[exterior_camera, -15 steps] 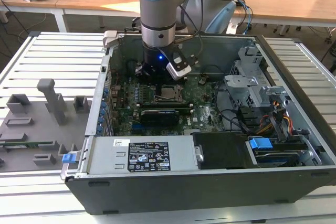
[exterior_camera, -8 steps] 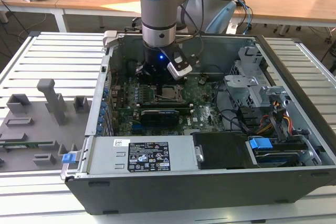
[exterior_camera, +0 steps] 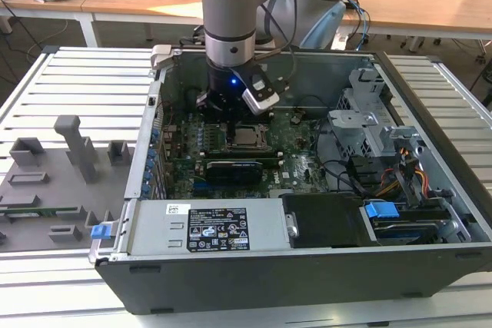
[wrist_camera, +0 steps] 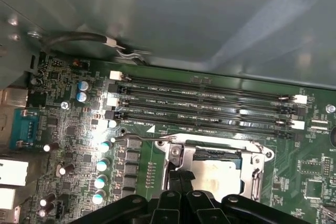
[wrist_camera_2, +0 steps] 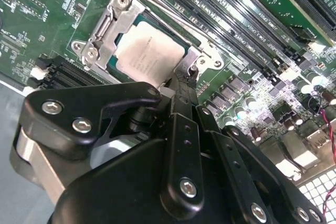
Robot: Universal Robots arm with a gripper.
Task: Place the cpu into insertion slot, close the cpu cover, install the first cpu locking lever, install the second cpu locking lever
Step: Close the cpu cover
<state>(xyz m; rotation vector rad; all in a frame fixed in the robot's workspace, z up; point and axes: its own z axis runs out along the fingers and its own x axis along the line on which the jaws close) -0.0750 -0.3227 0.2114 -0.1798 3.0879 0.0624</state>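
Observation:
The cpu lies flat, silver face up, in the insertion slot on the green board; it is also visible as cpu and cpu. The silver cpu cover is folded down around it, framing the chip. A thin wire locking lever runs along one side of the socket. My gripper stands over the socket's edge with its black fingers pressed together, tips at the cover's rim next to the chip. Nothing is held between them. In the exterior view the gripper hangs just behind the socket.
Long black memory slots lie beside the socket, with capacitors near it. The grey case wall rises close behind. A power supply, drive cage and cables fill the case. A grey fixture tray sits on the exterior view's left.

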